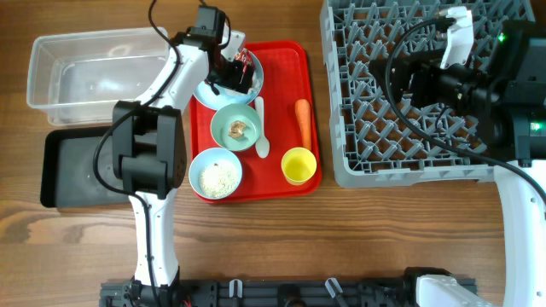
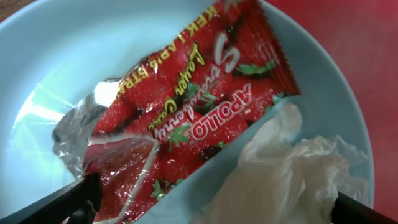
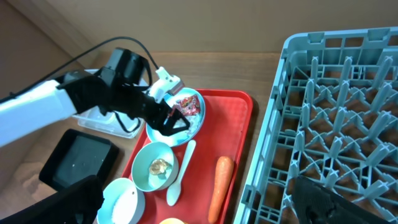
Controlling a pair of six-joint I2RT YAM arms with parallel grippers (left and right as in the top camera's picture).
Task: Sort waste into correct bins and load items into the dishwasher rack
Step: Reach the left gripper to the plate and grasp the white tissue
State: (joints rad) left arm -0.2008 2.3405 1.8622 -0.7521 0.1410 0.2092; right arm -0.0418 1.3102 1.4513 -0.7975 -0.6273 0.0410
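A pale-blue plate [image 2: 62,50] is set at the far left corner of the red tray [image 1: 288,64], and a red printed wrapper [image 2: 186,106] is laid flat in it. In the left wrist view the wrapper's long axis runs diagonally, with the torn silver end pointed to the lower left and the sealed end to the upper right. A crumpled white tissue [image 2: 292,168] is pressed against one long side of the wrapper, within the same plate. The left gripper [image 1: 232,77] is held spread above the plate, one finger on either side of wrapper and tissue, and nothing is grasped.

Near the tray's right edge an orange carrot [image 1: 303,122] is laid with its long axis parallel to that edge. At the tray's middle a white plastic spoon [image 1: 261,128] is aligned the same way, its bowl turned toward the near edge.

To the right of the tray, the right gripper [image 1: 416,81] is held wide and empty over the grey rack [image 1: 375,162].
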